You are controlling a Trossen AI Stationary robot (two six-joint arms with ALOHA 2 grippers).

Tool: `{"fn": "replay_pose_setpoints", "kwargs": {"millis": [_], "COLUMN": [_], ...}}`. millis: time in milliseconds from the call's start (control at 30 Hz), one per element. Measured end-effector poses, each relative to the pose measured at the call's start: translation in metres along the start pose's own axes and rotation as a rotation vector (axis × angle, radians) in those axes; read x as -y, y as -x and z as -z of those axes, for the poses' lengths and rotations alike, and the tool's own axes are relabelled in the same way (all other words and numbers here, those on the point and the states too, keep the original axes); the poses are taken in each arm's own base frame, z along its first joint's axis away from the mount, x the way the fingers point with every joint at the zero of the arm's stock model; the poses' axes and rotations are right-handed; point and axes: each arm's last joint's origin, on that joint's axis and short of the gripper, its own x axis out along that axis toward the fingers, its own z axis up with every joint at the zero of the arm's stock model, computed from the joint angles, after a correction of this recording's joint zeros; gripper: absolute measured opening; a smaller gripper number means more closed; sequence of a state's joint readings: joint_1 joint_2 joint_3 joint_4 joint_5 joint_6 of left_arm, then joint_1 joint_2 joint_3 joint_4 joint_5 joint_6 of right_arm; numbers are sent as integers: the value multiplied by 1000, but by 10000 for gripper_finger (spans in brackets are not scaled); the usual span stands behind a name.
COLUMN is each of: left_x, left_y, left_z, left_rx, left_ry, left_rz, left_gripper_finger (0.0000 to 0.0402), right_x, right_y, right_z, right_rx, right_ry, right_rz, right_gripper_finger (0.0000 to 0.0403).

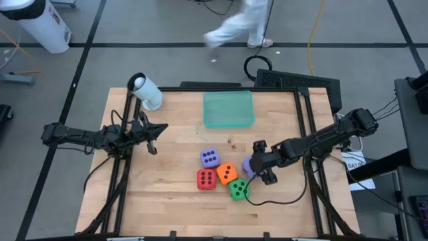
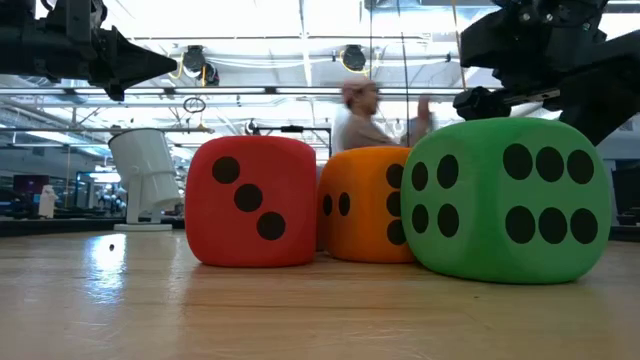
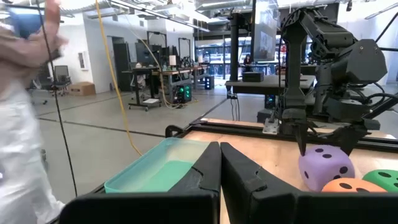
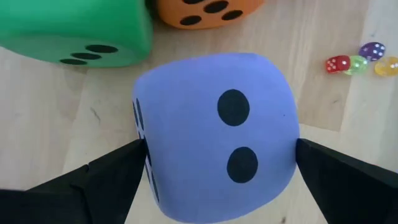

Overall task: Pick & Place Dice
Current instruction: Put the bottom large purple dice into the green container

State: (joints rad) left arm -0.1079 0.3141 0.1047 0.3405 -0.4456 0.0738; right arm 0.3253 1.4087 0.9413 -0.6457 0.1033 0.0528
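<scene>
High view: pale wooden counter (image 1: 167, 194) on grey taped floor, person (image 1: 241, 27) walking beyond the far edge. Right tool (image 1: 256, 167) open, straddling a purple die (image 1: 248, 165) beside orange die (image 1: 227, 173), green die (image 1: 239, 190), red die (image 1: 206, 179); second purple die (image 1: 209, 158) near. Left tool (image 1: 152, 138) pressed together, hovering apart. Low view: workshop room behind, ceiling lights.

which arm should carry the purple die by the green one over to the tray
Right. Its hand already straddles that purple die, fingers on both sides. The left hand hangs shut at the table's left, away from the dice; the tray is beyond.
</scene>
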Motion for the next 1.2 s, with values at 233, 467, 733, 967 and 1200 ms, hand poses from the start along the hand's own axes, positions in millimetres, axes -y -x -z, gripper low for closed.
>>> {"fn": "replay_pose_setpoints", "kwargs": {"millis": [233, 467, 733, 967, 1200], "left_x": [0, 0, 0, 0, 0], "left_y": [0, 0, 0, 0, 0], "left_z": [1, 1, 1, 2, 1], "left_rx": [-6, -7, -9, -15, -15], "left_ry": [-2, -3, -4, -7, -7], "left_rz": [0, -2, -1, -1, 0], "left_gripper_finger": [6, 6, 6, 6, 6], "right_x": [-14, -22, -13, -12, -13], "right_y": [9, 23, 10, -4, -13], "right_z": [-3, -12, -4, 5, 12], "right_rx": [78, 154, 74, 90, 109], "right_ry": [28, 96, 79, 79, 70], "right_rz": [-35, 26, 28, -20, -23], "right_gripper_finger": [400, 400, 400, 400, 400]}}
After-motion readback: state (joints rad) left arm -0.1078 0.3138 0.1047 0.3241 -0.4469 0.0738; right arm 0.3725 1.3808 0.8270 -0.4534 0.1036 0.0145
